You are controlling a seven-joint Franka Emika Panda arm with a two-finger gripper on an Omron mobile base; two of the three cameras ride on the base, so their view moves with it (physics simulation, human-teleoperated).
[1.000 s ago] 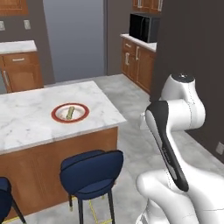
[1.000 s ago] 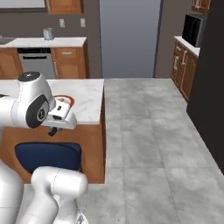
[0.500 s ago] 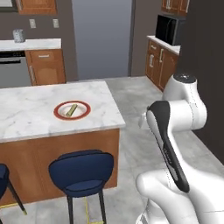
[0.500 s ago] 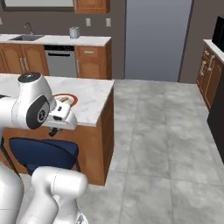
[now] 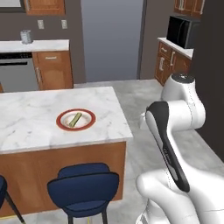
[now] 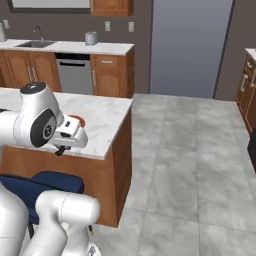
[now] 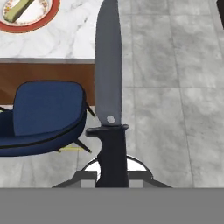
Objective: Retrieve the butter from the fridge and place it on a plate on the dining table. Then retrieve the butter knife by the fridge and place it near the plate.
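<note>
Butter [image 5: 75, 120] already lay on plate [image 5: 75, 119], near the corner end of the dining table [image 5: 100, 131], so step 1 looked done. Step in hand: carrying the butter knife [image 7: 108, 87] to the table. End effector [image 7: 112, 177] pinched knife by its handle, blade pointing away from the hand, out over floor beside a blue stool [image 7: 43, 113], w/ table edge and plate ahead in hand view. Arm tucked close to base. Next move prob.: get within reach, extend over tabletop, lower knife onto bare marble just beside plate rim, not on it, then release.
</note>
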